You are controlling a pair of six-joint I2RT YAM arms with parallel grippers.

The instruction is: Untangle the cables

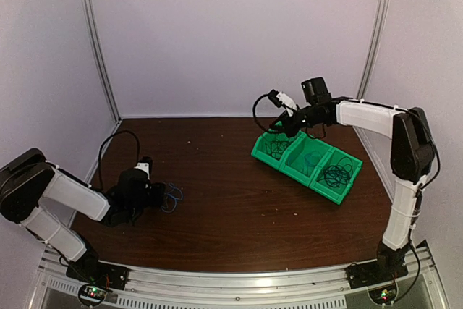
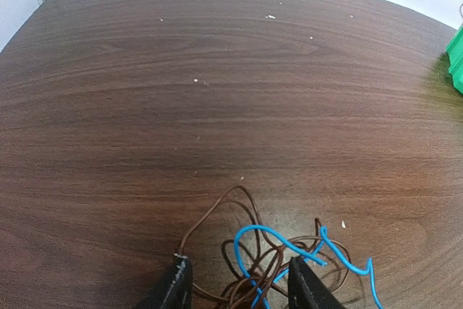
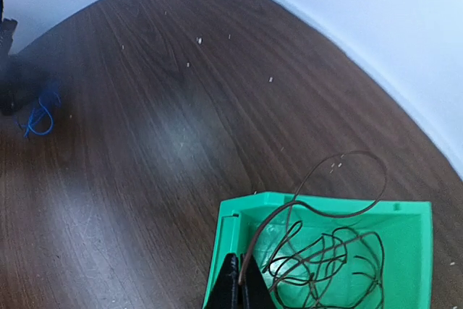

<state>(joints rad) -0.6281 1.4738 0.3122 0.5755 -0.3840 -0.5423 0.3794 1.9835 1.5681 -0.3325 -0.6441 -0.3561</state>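
Observation:
A tangle of brown and bright blue cables (image 2: 275, 262) lies on the dark wood table; it shows as a small blue bundle in the top view (image 1: 172, 196). My left gripper (image 2: 239, 291) is open, low over the table, its two fingers either side of the tangle's near part. My right gripper (image 3: 244, 289) is shut on one end of a brown cable (image 3: 318, 251) that loops into the left compartment of a green bin (image 3: 325, 204). In the top view the right gripper (image 1: 278, 129) hovers over that bin's far left corner.
The green bin (image 1: 255, 154) has three compartments: brown cables on the left, bluish ones in the middle (image 1: 309, 158), a black coil on the right (image 1: 338, 173). The enclosure's white walls and metal posts ring the table. The bin's corner (image 2: 457, 56) shows far right in the left wrist view.

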